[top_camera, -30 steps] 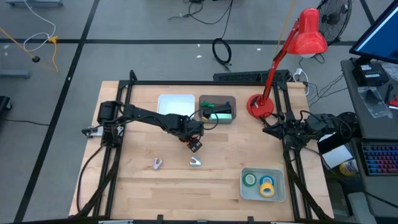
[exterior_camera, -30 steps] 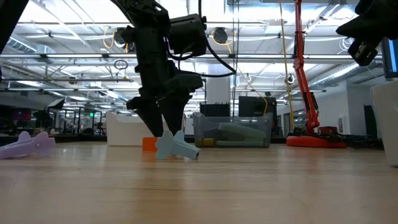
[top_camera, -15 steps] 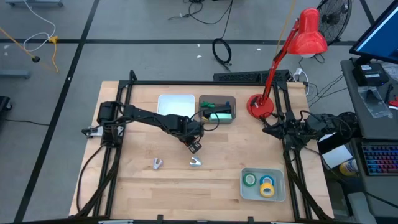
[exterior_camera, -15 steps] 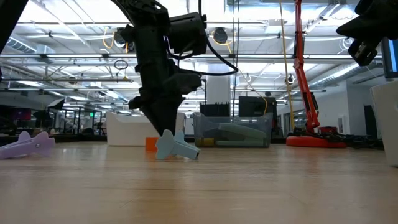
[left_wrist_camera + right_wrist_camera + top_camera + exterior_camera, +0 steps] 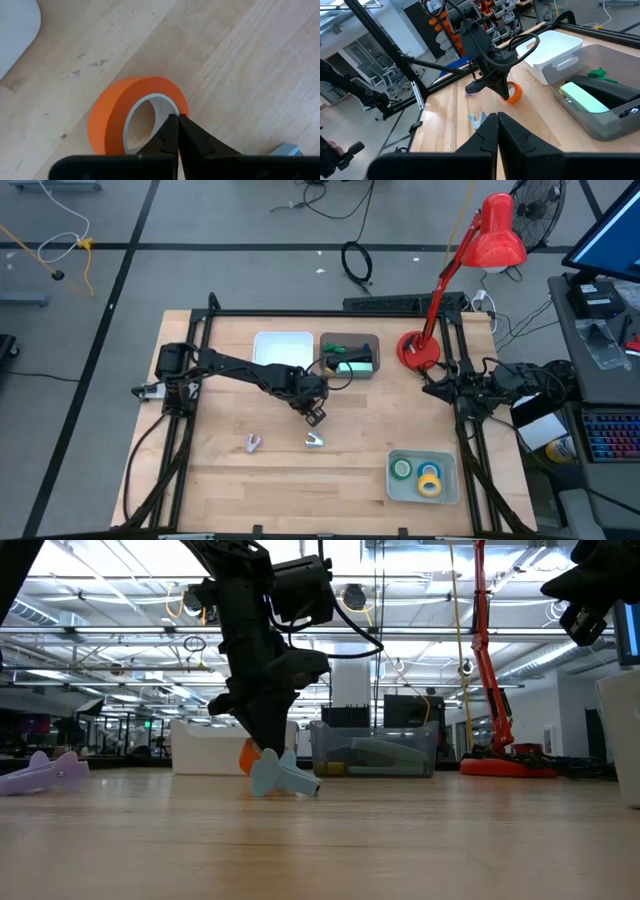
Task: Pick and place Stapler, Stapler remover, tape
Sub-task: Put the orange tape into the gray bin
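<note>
On the near right part of the tabletop (image 5: 220, 490) sits a grey tray (image 5: 394, 488) holding 3 tape rolls: a green tape roll (image 5: 401, 469), a yellow tape roll (image 5: 430, 486) and a blue tape roll (image 5: 432, 473) partly under the yellow one. Left of the tray, near the middle, lie 2 small staple removers, well apart from each other: a pale blue staple remover (image 5: 315, 441) and a lilac staple remover (image 5: 253, 443). In the low view the blue one (image 5: 281, 776) stands just in front of the left arm.

Just behind the blue remover, the left gripper (image 5: 314, 416) points down at the tabletop, its fingers (image 5: 167, 137) brought together on the wall of the orange tape roll (image 5: 114, 116), one finger inside the pale core. In the low view the roll (image 5: 248, 754) shows beside the fingertips, tilted and slightly off the wood; the right wrist view also shows it (image 5: 512, 92) at that gripper's tip.

Farther back stand 2 bins side by side: a white bin (image 5: 283, 342) and a clear grey bin (image 5: 366, 339) with a green stapler (image 5: 355, 363) and a dark object in it. A red desk lamp (image 5: 420, 350) stands to the right of them.

The right gripper (image 5: 497, 130) waits at the tabletop's right edge, fingers pressed together and holding nothing.
</note>
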### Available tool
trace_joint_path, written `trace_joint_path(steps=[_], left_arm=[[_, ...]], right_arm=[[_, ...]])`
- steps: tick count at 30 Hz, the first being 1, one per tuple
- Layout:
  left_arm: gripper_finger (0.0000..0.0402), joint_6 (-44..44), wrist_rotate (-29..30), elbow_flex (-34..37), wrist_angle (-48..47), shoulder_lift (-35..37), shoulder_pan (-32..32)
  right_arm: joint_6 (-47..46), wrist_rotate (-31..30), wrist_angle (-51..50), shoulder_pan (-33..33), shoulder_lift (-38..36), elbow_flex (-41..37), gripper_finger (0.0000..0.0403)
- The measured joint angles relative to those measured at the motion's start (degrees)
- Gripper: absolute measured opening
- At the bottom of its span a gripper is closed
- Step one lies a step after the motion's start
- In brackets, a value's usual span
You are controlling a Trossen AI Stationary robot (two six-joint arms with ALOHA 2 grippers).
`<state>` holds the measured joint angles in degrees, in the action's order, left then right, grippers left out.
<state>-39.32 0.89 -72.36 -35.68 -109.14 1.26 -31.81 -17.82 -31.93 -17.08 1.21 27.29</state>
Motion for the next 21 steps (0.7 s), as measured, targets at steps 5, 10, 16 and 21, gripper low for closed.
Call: trace_joint_path(steps=[5, 10, 16, 21], left_arm=[[0.0004, 0.01, -0.46, 0.00, -0.02, -0.02, 0.00], [0.0005, 0.06, -1.33, 0.09, 0.12, 0.25, 0.00], [0.0039, 3.50, -1.34, 0.11, 2.74, 1.55, 0.00], [0.0095, 4.74, -0.91, 0.15, 2.45, 1.38, -0.01]], right_arm=[[-0.02, 0.07, -0.01, 0.00, 0.00, 0.00, 0.0000], [-0.03, 0.11, 0.01, 0.00, 0.00, 0.00, 0.0000], [-0.04, 0.11, 0.00, 0.00, 0.01, 0.00, 0.0000], [-0.04, 0.11, -0.01, 0.00, 0.00, 0.02, 0.0000]])
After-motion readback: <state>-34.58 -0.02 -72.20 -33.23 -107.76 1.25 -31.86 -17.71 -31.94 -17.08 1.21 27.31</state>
